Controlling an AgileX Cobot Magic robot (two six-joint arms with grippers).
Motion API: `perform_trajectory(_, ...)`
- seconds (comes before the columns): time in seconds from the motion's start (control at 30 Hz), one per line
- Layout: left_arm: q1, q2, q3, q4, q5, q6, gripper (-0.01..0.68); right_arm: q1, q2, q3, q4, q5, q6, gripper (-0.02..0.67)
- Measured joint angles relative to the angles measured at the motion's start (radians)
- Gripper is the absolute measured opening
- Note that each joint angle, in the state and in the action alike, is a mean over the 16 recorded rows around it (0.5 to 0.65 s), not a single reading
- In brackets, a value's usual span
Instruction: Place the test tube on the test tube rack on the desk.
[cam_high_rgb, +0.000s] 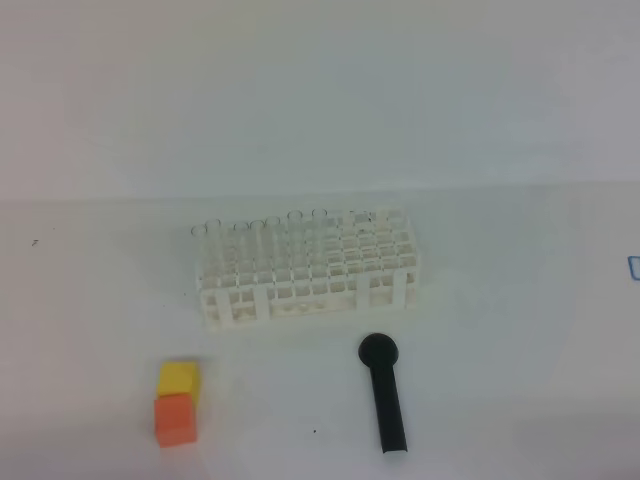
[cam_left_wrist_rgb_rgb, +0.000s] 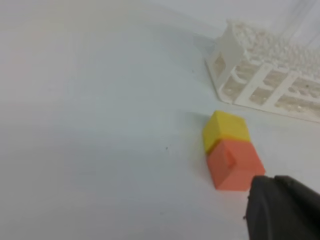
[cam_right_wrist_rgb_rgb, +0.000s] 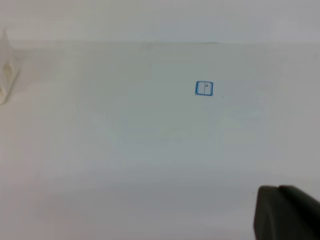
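Note:
The white test tube rack (cam_high_rgb: 305, 265) stands mid-desk (cam_high_rgb: 500, 350). Several clear test tubes (cam_high_rgb: 262, 238) stand upright in its left holes, and I cannot tell which one is the task's. No loose tube lies on the desk. Neither gripper appears in the high view. In the left wrist view only a dark part of my left gripper (cam_left_wrist_rgb_rgb: 282, 210) shows at the bottom right, near the orange block. Likewise a dark part of my right gripper (cam_right_wrist_rgb_rgb: 287, 212) fills a low corner, above bare desk, with a sliver of the rack (cam_right_wrist_rgb_rgb: 6, 75) at far left. Nothing shows in either gripper.
A black round-headed tool (cam_high_rgb: 384, 395) lies in front of the rack. A yellow block (cam_high_rgb: 178, 378) and an orange block (cam_high_rgb: 175, 419) touch each other at the front left, close to my left gripper. A small blue square mark (cam_right_wrist_rgb_rgb: 204, 88) sits on the desk at right.

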Motion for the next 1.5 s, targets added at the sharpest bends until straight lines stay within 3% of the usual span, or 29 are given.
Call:
perform_trajectory(0.47, 0.000, -0.001, -0.001, -0.016, 0.059, 0.177, -0.001, 0.001, 0.000, 0.000, 0.000, 0.000, 0.000, -0.001)
perform_trajectory(1.5, -0.004, 0.001, -0.001, -0.024, 0.040, 0.178, -0.001, 0.002, 0.000, 0.000, 0.000, 0.000, 0.000, -0.001)
